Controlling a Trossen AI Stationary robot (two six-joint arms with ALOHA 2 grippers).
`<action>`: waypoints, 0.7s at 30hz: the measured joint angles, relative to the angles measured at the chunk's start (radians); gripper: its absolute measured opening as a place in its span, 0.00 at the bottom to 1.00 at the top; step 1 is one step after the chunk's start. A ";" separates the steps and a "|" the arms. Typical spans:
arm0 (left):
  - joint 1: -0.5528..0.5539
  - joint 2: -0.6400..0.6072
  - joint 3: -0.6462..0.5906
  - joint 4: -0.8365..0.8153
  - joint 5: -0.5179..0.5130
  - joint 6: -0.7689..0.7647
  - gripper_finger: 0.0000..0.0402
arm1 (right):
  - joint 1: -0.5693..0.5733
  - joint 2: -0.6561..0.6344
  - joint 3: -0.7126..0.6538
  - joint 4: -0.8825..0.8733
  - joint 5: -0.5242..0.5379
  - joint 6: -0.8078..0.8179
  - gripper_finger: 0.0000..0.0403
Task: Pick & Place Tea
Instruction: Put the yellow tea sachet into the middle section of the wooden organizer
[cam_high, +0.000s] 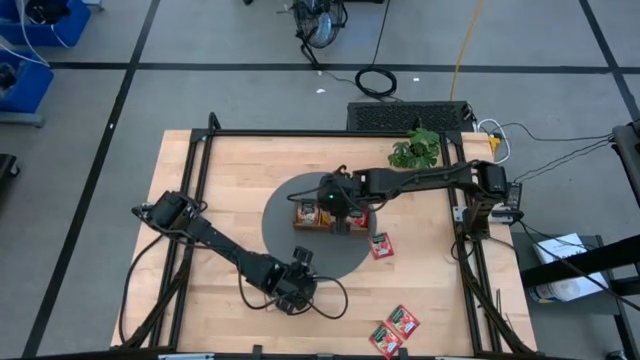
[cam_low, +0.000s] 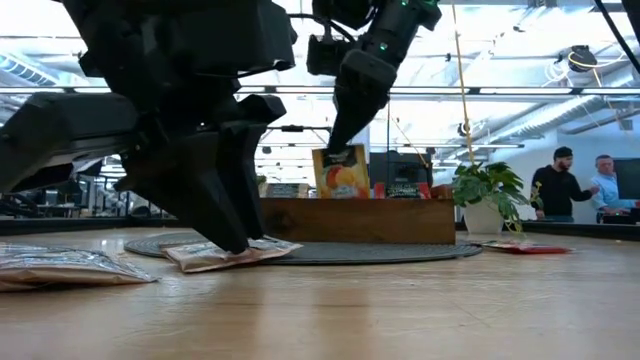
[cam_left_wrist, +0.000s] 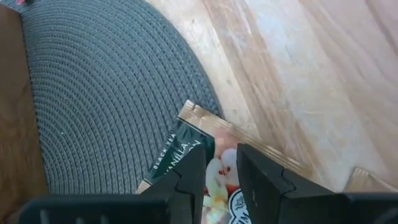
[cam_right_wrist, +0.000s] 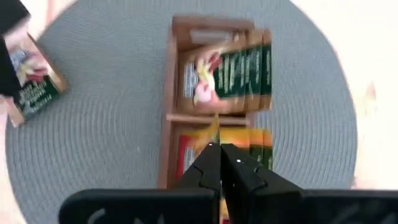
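Observation:
A brown wooden tray (cam_high: 303, 214) stands on a round grey mat (cam_high: 285, 240); beige-and-green tea sachets (cam_right_wrist: 224, 81) fill one compartment and orange ones (cam_right_wrist: 252, 149) another. My right gripper (cam_high: 337, 207) hovers over the tray, shut on an orange sachet (cam_low: 340, 172). My left gripper (cam_high: 297, 285) is down at the mat's near edge on a beige-and-green sachet (cam_left_wrist: 186, 146). That sachet lies flat, half on the mat and half on the wood. Red sachets (cam_high: 380, 245) lie on the table to the right and near the front edge (cam_high: 403, 320). My left gripper has its two fingertips (cam_left_wrist: 196, 168) on the face of the sachet (cam_left_wrist: 219, 177), a narrow strip of it showing between them. The fingers slant down from above. The sachet still lies on the mat's edge and the table. My right gripper pinches the orange sachet's upper edge (cam_right_wrist: 214, 130) between its two fingers, which point steeply down from above. The sachet hangs upright below them, its lower edge (cam_low: 342, 194) level with the tray's rim.
A small potted plant (cam_high: 415, 148) stands at the far right of the table. A crumpled sachet (cam_low: 60, 265) lies close to the low camera. Two people (cam_low: 580, 185) stand in the room beyond the table. Bare wood lies to the left of the mat.

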 joint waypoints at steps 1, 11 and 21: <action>0.000 0.000 0.000 -0.001 0.000 -0.001 0.24 | 0.000 0.002 -0.001 -0.013 0.000 0.009 0.00; -0.001 -0.005 0.000 -0.025 0.000 -0.032 0.24 | 0.001 0.008 -0.076 0.030 0.007 0.050 0.00; -0.010 -0.019 0.001 -0.016 -0.032 -0.040 0.24 | 0.007 0.007 -0.151 0.083 -0.045 0.015 0.14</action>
